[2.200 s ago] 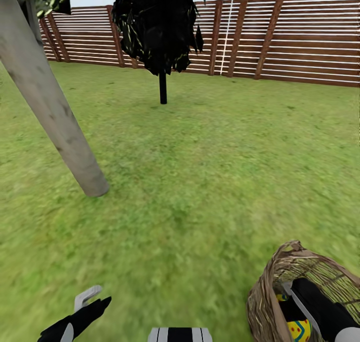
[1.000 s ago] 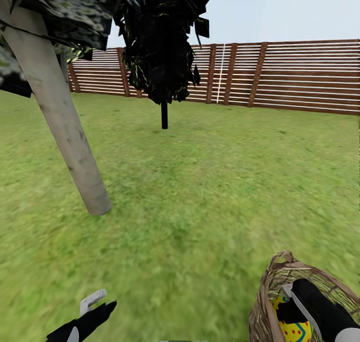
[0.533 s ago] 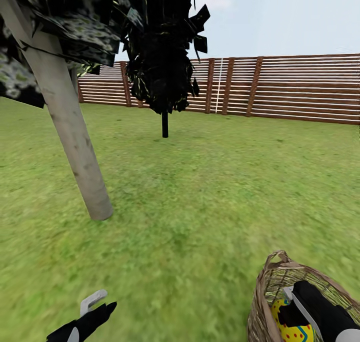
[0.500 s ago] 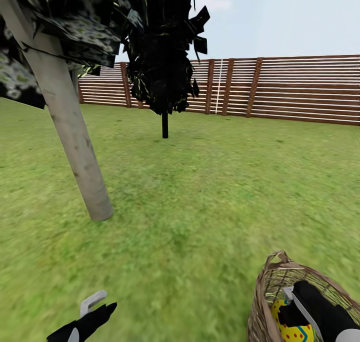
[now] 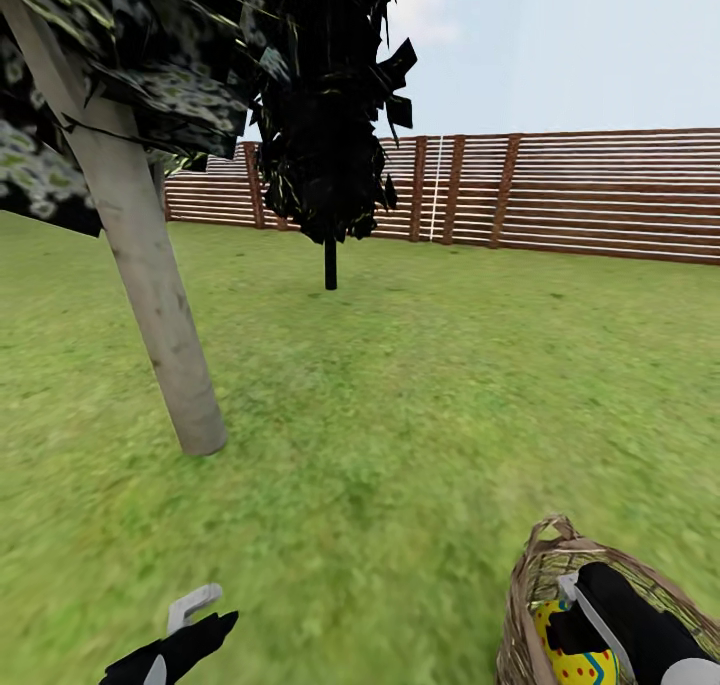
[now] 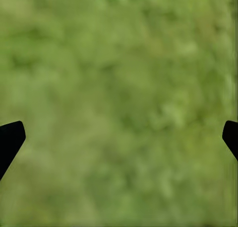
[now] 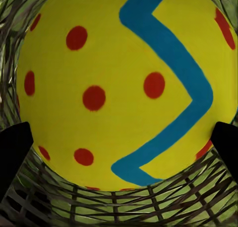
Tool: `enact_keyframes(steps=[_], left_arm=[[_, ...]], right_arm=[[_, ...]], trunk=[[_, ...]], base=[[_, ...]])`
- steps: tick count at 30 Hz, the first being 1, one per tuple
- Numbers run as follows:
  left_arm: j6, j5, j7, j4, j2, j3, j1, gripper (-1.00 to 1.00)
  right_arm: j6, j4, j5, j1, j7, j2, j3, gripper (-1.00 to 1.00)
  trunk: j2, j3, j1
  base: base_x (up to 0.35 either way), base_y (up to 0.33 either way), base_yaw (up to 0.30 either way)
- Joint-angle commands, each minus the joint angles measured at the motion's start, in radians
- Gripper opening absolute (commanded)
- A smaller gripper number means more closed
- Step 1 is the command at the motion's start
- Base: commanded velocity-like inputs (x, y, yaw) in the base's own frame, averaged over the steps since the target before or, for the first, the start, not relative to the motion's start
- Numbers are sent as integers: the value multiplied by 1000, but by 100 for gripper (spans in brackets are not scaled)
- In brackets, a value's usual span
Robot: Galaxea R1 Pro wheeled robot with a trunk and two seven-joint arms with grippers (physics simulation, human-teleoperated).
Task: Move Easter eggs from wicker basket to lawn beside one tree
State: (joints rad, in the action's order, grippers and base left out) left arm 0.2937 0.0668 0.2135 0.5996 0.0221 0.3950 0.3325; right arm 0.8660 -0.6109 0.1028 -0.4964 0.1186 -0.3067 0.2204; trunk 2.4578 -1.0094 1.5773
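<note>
The wicker basket (image 5: 522,605) stands on the lawn (image 5: 430,415) at my lower right. My right gripper (image 7: 121,142) reaches down into it and is shut on a yellow Easter egg (image 7: 124,88) with red spots and a blue zigzag, one finger on each flank. The woven basket wall (image 7: 114,207) shows under the egg. In the head view the egg (image 5: 558,643) sits just inside the rim beside the black right arm (image 5: 640,630). Other eggs are hidden. My left gripper (image 5: 195,613) hangs open over bare grass (image 6: 119,88) at the lower left.
A leaning pale-trunk tree (image 5: 160,315) rises from the grass ahead on the left. Further back stands an all-black tree with a thin trunk (image 5: 330,265). A brown slatted fence (image 5: 560,190) closes the far side. Open grass lies between me and both trees.
The head view has tilted upward, so trees, fence and basket sit lower in the picture. The right gripper and egg stand slightly higher against the basket rim. The left gripper is unchanged.
</note>
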Motion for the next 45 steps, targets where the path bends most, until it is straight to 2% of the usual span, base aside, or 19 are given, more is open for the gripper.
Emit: enact_keyframes(steps=[1, 5, 16, 45], left_arm=[[9, 7, 4, 2, -1, 5, 0, 100], [8, 7, 4, 2, -2, 4, 0, 100], [8, 7, 3, 1, -4, 4, 0, 100], [8, 7, 3, 1, -5, 4, 0, 100]], right_arm=[[4, -1, 10, -1, -4, -2, 7, -100], [4, -1, 9, -1, -4, -2, 7, -100], [4, -1, 9, -1, -4, -2, 8, -100], [4, 16, 9, -1, -4, 3, 8, -100]], trunk=[[-7, 2, -4], [-35, 15, -19], [-112, 49, -62], [-315, 140, -173]], base=[[0, 0, 0], [-47, 0, 0], [-267, 0, 0], [-3, 0, 0]])
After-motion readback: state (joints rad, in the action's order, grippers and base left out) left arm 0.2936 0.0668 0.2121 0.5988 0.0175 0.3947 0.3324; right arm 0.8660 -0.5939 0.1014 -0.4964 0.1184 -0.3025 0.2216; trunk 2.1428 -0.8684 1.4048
